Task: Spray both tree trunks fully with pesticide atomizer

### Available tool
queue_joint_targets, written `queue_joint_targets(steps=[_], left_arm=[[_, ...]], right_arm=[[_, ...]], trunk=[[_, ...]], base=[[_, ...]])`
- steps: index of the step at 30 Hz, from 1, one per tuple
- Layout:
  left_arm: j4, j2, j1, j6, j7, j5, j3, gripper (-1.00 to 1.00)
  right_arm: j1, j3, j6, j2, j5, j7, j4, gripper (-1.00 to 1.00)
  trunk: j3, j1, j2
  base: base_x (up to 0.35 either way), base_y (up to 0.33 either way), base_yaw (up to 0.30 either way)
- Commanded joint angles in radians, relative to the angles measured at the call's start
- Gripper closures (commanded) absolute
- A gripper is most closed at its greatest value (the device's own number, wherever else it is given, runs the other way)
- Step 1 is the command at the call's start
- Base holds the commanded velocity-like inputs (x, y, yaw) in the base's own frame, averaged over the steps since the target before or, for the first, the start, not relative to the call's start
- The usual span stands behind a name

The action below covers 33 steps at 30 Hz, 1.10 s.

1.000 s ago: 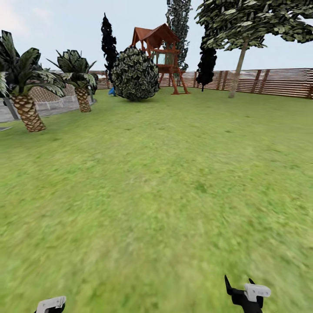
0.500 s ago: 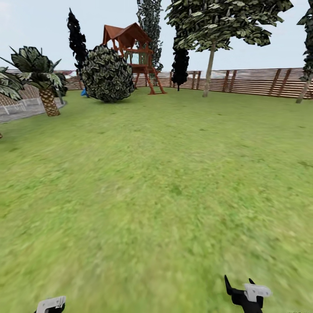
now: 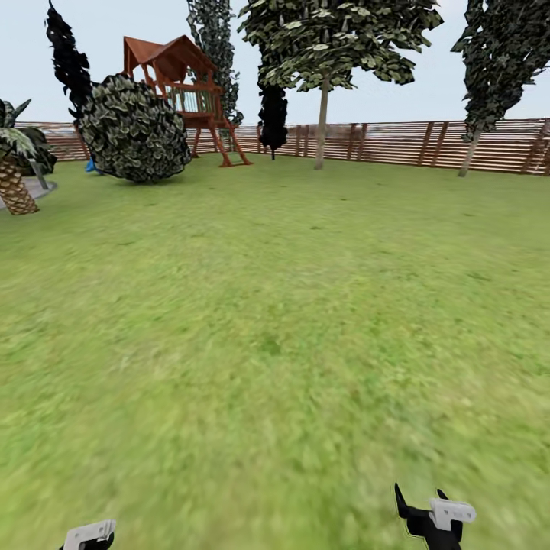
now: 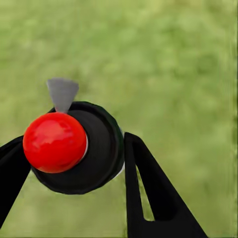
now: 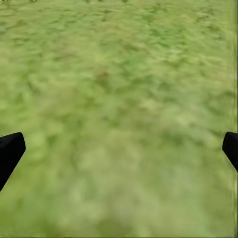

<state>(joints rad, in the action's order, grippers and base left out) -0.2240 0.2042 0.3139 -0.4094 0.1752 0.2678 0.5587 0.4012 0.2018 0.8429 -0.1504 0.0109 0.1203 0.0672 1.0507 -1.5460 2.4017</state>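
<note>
The pesticide atomizer (image 4: 74,148), a black round body with a red knob and a grey nozzle tip, sits clamped between the two black fingers of the left gripper (image 4: 74,163), held above the grass lawn (image 3: 275,328). The right gripper (image 5: 119,148) holds nothing, its fingers spread wide over bare grass. In the head view two trees stand far off at the brown slat fence (image 3: 397,143), one (image 3: 325,46) near the middle and one (image 3: 500,61) toward the right, with a wooden play tower (image 3: 179,84), a round bush (image 3: 134,130) and a palm (image 3: 11,168) to the left.
</note>
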Motion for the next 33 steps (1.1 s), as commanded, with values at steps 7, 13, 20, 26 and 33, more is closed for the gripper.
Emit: queue_joint_targets(steps=[7, 13, 20, 26, 33], left_arm=[[0.0, 0.0, 0.001, -0.003, 0.006, 0.007, 0.009, 1.0], [0.0, 0.0, 0.001, -0.002, 0.006, 0.007, 0.008, 1.0], [0.0, 0.001, 0.001, -0.001, 0.006, 0.007, 0.01, 1.0], [0.0, 0.001, 0.001, -0.001, 0.006, 0.007, 0.01, 1.0], [0.001, 0.001, 0.001, 0.0, 0.004, 0.003, 0.012, 1.0]], right_arm=[[0.001, 0.008, 0.002, 0.0, 0.001, 0.01, -0.001, -1.0], [0.001, 0.008, 0.002, 0.0, 0.001, 0.01, -0.001, -1.0], [0.001, 0.008, 0.002, 0.0, 0.001, 0.01, -0.001, -1.0], [0.001, 0.006, 0.0, 0.03, -0.003, 0.014, -0.014, -1.0], [0.001, 0.005, 0.001, 0.082, -0.008, 0.015, -0.02, -1.0]], trunk=[[0.001, 0.0, 0.0], [0.001, 0.0, 0.0], [0.001, 0.0, 0.0], [0.001, 0.0, 0.0], [0.001, 0.0, 0.0]], base=[[0.052, -0.019, -0.3], [0.001, 0.0, -0.3], [0.252, 0.0, -0.202], [0.338, 0.0, -0.007], [0.34, 0.0, 0.0]])
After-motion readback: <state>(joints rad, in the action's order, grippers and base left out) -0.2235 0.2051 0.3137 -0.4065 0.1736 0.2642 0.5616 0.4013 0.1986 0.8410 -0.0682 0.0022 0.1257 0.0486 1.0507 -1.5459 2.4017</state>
